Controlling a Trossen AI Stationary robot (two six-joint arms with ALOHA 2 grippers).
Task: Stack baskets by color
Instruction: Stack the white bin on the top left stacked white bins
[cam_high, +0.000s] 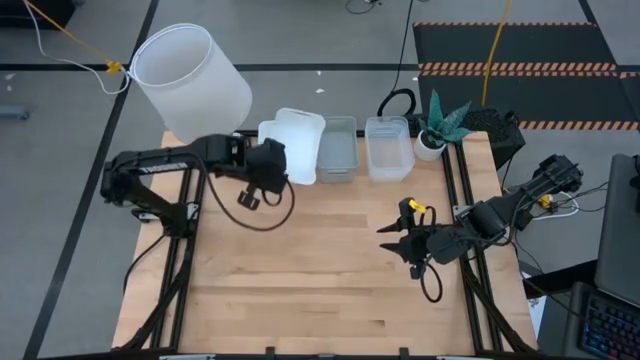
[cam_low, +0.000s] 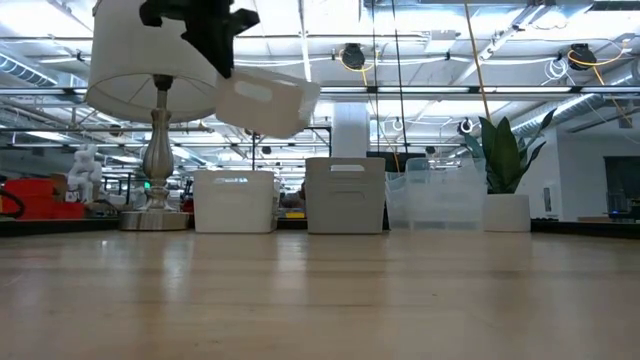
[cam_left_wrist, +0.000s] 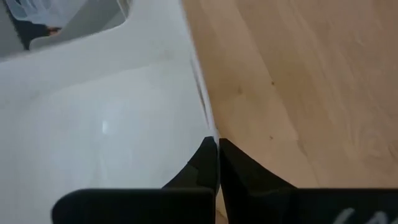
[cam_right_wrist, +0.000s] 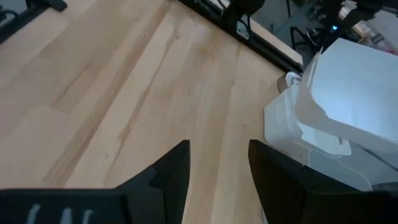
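White opaque plastic basket is hanging tilted, pinched by its rim in my left gripper, directly above the white stack for nesting, while my right gripper waits spread.

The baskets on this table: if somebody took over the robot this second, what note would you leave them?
Left gripper: shut on a white basket, held tilted in the air above the white stack at the table's far edge.
Right gripper: open, empty, waiting over bare wood on the right.
Grey stack and clear stack stand beside the white one, in a row.
Left to do: lower the held basket into the white stack and let go.
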